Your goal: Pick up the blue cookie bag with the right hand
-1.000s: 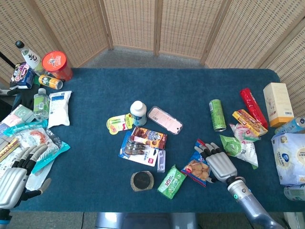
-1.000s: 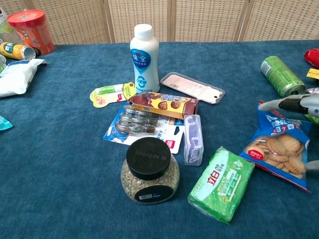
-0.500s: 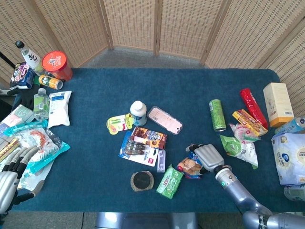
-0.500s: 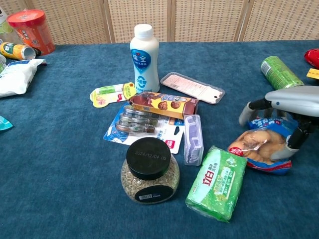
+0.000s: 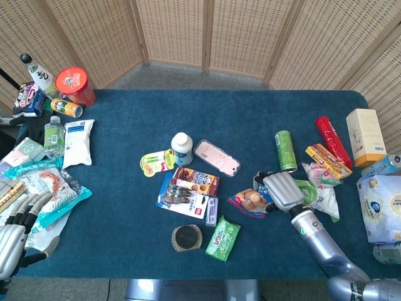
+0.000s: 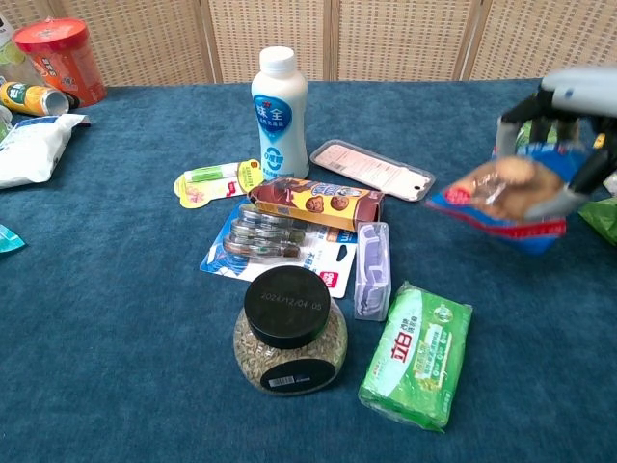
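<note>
Two hands in view. Right hand (image 5: 281,190) closed around blue cookie bag (image 6: 501,198), fingers (image 6: 521,108) curled over the top edge and thumb under; bag crumpled, tilted, lifted clear of blue table (image 5: 125,157) in chest view, cookies showing through its clear window. Held up to the right of white milk bottle (image 6: 280,101), well apart from it, just beyond clear flat case (image 6: 372,170) lying to the bottle's right. Green can (image 5: 286,150) farther right of the bottle still, behind the hand, mostly hidden by it in chest view.

In front of the bottle: yellow-green card packet (image 6: 217,179), brown cookie box (image 6: 316,203), blue-backed blister pack (image 6: 265,241), small clear plastic box (image 6: 372,269), then dark-lidded glass jar (image 6: 289,328) nearest the camera. Green packet (image 6: 417,352) flat on the table right of the jar, below the raised bag.

Far left of the bottle, at the table's near corner in head view: left hand (image 5: 12,235), fingers extended and slightly apart, apparently holding nothing, though partly cropped by the frame edge, just beside a pile of snack bags (image 5: 47,185)
</note>
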`<state>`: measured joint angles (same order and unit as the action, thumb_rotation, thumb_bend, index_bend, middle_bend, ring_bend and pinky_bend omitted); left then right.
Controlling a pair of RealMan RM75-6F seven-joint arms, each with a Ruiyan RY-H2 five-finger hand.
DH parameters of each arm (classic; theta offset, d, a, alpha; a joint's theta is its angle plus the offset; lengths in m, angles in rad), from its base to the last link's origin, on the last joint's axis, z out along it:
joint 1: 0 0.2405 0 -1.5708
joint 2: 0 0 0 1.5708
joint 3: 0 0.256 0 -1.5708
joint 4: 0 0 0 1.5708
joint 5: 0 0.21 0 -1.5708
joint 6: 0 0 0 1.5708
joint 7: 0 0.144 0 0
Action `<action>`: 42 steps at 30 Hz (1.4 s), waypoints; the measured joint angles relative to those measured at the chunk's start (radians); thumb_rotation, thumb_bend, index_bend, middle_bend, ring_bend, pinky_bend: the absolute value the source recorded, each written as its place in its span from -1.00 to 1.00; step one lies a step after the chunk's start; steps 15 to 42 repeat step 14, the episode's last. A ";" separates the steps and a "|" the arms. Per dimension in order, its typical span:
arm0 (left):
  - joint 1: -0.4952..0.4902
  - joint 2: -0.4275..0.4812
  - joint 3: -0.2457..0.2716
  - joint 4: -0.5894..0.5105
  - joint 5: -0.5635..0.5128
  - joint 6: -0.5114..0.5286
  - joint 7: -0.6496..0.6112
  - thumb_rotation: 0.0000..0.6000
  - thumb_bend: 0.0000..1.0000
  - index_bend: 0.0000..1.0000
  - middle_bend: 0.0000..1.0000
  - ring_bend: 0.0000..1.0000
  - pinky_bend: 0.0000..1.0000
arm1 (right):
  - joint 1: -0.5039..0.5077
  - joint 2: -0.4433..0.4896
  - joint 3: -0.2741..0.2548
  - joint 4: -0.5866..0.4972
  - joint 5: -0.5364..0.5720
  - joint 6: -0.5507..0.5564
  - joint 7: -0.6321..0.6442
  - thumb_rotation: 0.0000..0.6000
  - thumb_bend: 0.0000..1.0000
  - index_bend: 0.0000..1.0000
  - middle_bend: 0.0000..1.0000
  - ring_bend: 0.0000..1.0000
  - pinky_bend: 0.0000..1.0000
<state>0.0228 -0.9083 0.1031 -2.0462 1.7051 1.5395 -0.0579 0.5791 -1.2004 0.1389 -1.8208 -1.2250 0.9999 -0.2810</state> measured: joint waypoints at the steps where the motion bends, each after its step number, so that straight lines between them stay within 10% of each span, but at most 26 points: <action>1: 0.001 0.000 0.001 -0.001 0.002 0.000 0.002 1.00 -0.22 -0.91 -0.79 -1.00 -1.00 | -0.004 0.010 0.010 -0.009 -0.011 0.019 0.018 1.00 -0.69 0.11 0.84 1.00 1.00; 11: 0.014 0.001 0.006 0.003 0.014 0.022 -0.002 1.00 -0.22 -0.91 -0.79 -1.00 -1.00 | -0.032 0.087 0.098 -0.103 -0.033 0.134 0.112 1.00 -0.70 0.09 0.84 1.00 1.00; 42: 0.016 0.001 0.007 0.008 0.016 0.023 -0.007 1.00 -0.22 -0.91 -0.79 -1.00 -1.00 | -0.033 0.090 0.103 -0.120 -0.029 0.143 0.111 1.00 -0.70 0.09 0.84 1.00 1.00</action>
